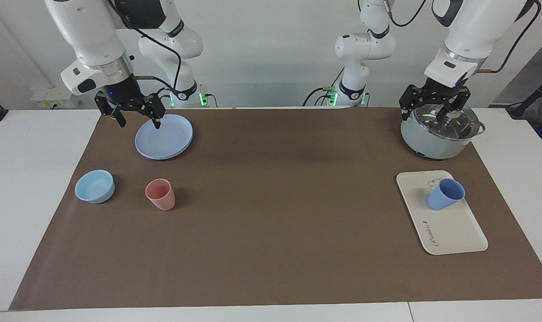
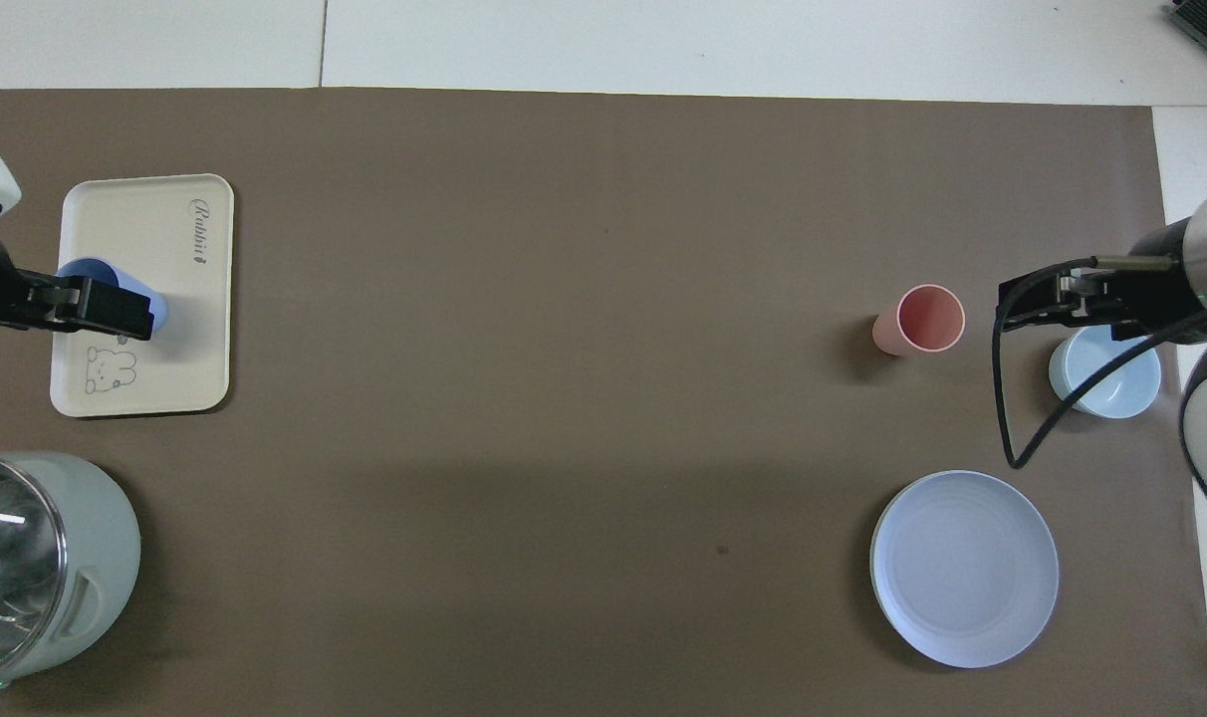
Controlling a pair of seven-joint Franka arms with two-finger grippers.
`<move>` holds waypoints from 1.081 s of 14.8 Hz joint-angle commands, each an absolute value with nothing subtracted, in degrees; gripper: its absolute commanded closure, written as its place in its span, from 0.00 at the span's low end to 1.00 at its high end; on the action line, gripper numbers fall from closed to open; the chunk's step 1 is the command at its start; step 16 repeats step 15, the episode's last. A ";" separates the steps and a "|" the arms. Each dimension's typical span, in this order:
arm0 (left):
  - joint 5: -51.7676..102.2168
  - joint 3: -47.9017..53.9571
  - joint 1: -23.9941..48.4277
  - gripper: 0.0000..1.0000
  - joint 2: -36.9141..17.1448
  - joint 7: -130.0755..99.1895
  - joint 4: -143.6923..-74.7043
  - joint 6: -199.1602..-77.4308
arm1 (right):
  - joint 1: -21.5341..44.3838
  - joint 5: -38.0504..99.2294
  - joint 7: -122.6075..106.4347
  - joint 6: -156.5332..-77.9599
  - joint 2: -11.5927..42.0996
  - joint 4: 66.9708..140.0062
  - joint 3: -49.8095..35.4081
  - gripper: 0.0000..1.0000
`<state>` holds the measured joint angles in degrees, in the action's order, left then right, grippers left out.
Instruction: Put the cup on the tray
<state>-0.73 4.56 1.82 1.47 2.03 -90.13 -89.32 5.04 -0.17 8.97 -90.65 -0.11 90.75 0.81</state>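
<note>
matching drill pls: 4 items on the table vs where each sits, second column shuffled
1. periwinkle-blue plastic cup
2. pink plastic cup
3. round blue plate
4. open left gripper

A. beside the light-blue bowl
B. on the cream rectangular tray
C. raised over the tray's end of the mat
D. nearer to the robots than the bowl

Pairs: 1-B, 2-A, 3-D, 4-C

White bench (image 1: 38, 188) covered by a brown rectangular mat (image 1: 271, 214). Lying directly on the mat:
- cream-white rectangular plastic tray (image 1: 450, 228), toward the left arm's end;
- pale green round pot with glass lid (image 1: 436, 134), nearer to the robots than the tray;
- round blue plate (image 1: 163, 136), toward the right arm's end;
- shallow light-blue bowl (image 1: 95, 186), farther from the robots than the plate;
- pink plastic cup (image 1: 160, 194), upright, beside the bowl.
</note>
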 commanded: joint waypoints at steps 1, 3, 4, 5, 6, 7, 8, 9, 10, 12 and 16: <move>-1.49 4.57 1.49 0.00 3.43 2.55 -92.20 -89.12 | 4.39 -1.76 6.16 -88.59 1.76 87.63 0.53 0.00; -1.49 4.57 1.58 0.00 3.43 2.55 -92.20 -89.03 | 4.66 -1.93 5.54 -88.86 1.58 88.33 0.62 0.00; -1.49 4.66 1.58 0.00 3.43 2.55 -92.20 -89.03 | 4.66 -2.02 5.54 -88.51 1.32 88.68 0.70 0.00; -1.49 4.66 1.58 0.00 3.43 2.55 -92.20 -89.03 | 4.66 -2.02 5.54 -88.33 1.14 89.03 0.70 0.00; -1.49 4.57 1.58 0.00 3.43 2.55 -92.20 -89.03 | 4.66 -2.02 5.19 -87.90 1.06 89.21 0.70 0.00; -1.49 4.57 1.58 0.00 3.43 2.55 -92.20 -89.03 | 4.66 -2.02 4.84 -87.89 1.05 89.21 0.70 0.00; -1.49 4.57 1.58 0.00 3.43 2.55 -92.20 -89.03 | 4.66 -2.02 4.83 -87.28 0.88 89.30 0.70 0.00; -1.49 4.57 1.58 0.00 3.43 2.55 -92.20 -89.03 | 4.75 -2.02 4.92 -85.88 0.88 89.30 0.70 0.00; -1.49 4.57 1.58 0.00 3.43 2.55 -92.20 -89.03 | 4.75 -2.02 4.92 -85.43 0.79 89.30 0.70 0.00; -1.49 4.57 1.58 0.00 3.43 2.55 -92.20 -89.12 | 4.57 -1.93 4.83 -85.52 0.53 89.56 0.70 0.00; -1.49 4.57 1.58 0.00 3.43 2.55 -92.20 -89.03 | 4.31 -2.02 4.92 -85.95 0.53 89.74 0.70 0.00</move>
